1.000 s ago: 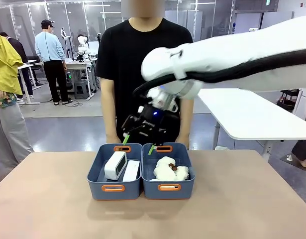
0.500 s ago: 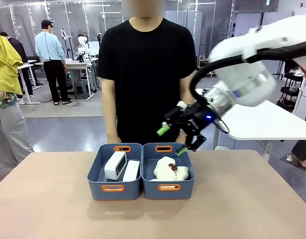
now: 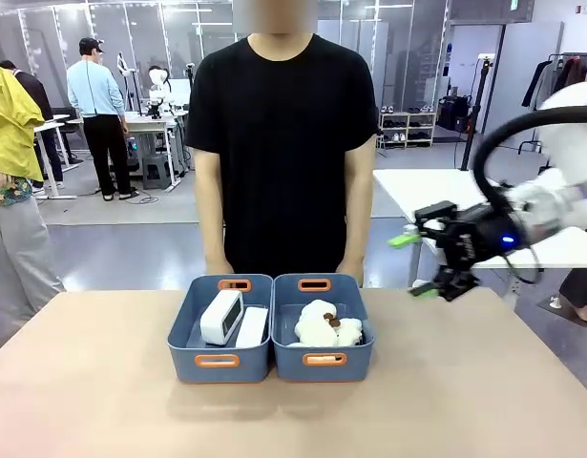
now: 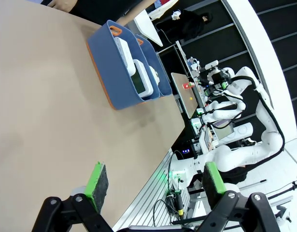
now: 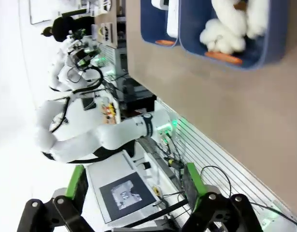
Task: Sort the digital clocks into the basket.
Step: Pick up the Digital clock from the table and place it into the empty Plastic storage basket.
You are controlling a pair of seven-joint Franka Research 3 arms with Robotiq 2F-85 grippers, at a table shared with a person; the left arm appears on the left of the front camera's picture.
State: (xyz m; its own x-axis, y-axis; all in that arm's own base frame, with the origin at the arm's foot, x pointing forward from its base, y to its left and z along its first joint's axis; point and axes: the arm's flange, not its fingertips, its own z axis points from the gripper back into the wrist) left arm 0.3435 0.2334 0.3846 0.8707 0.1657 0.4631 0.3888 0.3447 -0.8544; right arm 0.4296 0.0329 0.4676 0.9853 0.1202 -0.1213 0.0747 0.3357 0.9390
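Two white digital clocks (image 3: pixel 221 317) (image 3: pixel 252 327) lie side by side inside the left blue basket (image 3: pixel 199 344). The left wrist view looks at the same clocks (image 4: pixel 141 81) from the side, in the nearer basket (image 4: pixel 107 63). High over the table's right side, well away from both bins, my right gripper (image 3: pixel 415 265) stands open with nothing in it. Its green pads (image 5: pixel 77 180) frame empty air in its own view, with the clocks (image 5: pixel 171 17) at the top edge. My left gripper (image 4: pixel 153 179) is open and empty, well above the bare table.
The right blue bin (image 3: pixel 353 358) holds fluffy white sheep toys (image 3: pixel 325 325) with brown legs. A person in a black shirt (image 3: pixel 283 134) stands at the far edge, hands (image 3: pixel 348 273) just behind the bins. Bare tabletop (image 3: pixel 93 391) surrounds the bins.
My right arm has swung away from above the bins, moving to the right and ending over the table's right side, gripper still open. The clocks and toys have not moved.
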